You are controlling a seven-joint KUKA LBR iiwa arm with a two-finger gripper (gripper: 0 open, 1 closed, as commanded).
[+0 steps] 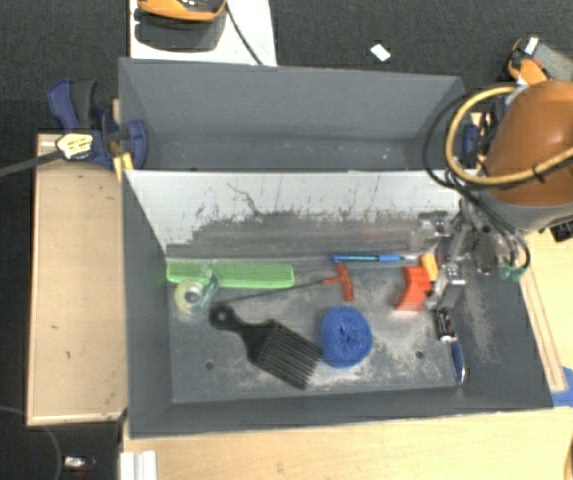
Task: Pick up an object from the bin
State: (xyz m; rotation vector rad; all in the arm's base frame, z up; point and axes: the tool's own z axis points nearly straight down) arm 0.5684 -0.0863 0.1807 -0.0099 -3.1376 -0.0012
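Note:
My gripper hangs low at the right end of the bin, close to the right wall. Just left of it lies a small orange block, touching or nearly touching it. A thin blue-and-orange pen lies along the back wall to its left. Below the gripper a dark pen with a blue end lies along the right wall. A round blue scrubby ball rests on the floor to the lower left.
Further left lie a thin rod with a red handle, a black wide-tooth comb, a green comb and a small clear tape roll. The orange-domed wrist stands over the bin's right rim.

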